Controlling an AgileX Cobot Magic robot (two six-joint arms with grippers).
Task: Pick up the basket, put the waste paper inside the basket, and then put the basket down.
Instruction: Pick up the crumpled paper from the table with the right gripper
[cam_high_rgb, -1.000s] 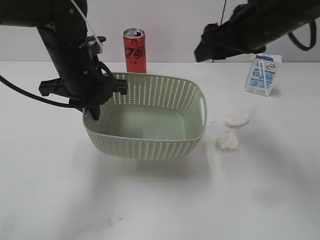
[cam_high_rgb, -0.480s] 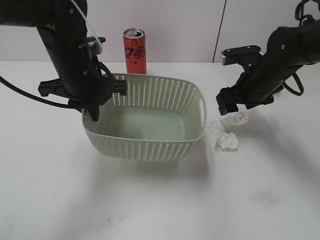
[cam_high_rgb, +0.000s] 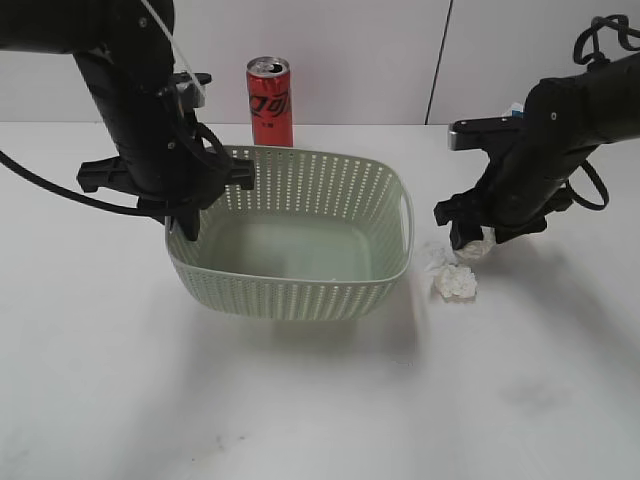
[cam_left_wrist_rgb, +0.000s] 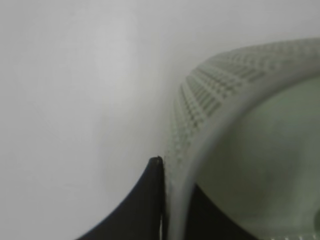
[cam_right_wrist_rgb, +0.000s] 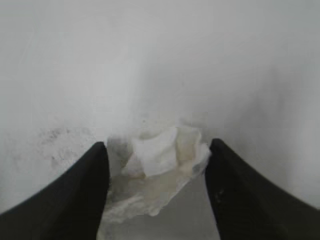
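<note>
The left gripper (cam_high_rgb: 185, 215) is seen clamped on the left rim of the pale sage-green plastic basket with slotted sides (cam_high_rgb: 300, 285); in the left wrist view one dark finger (cam_left_wrist_rgb: 145, 200) lies against the outside of the wall and a second dark part is seen just inside it, so that the wall is pinched between them. The basket is held tilted, its left side higher than its right, over the middle of the white tabletop (cam_high_rgb: 300, 420), and a soft shadow is cast below it. Its solid floor is seen bare.

The right gripper (cam_high_rgb: 472, 242) is lowered toward the right side of the tabletop, over one small crumpled white tissue-paper wad (cam_right_wrist_rgb: 160, 165). In the right wrist view the two dark fingers (cam_right_wrist_rgb: 80, 195) are spread to either side of this wad, which lies between them on the tabletop; contact cannot be told. A second crumpled white wad (cam_high_rgb: 456, 282) lies just in front of the gripper, beside the basket's right end, and a smaller white scrap (cam_high_rgb: 437, 258) lies between that wad and the basket.

A red cylindrical drink can (cam_high_rgb: 269, 101) stands upright near the far edge of the tabletop, behind the basket.
</note>
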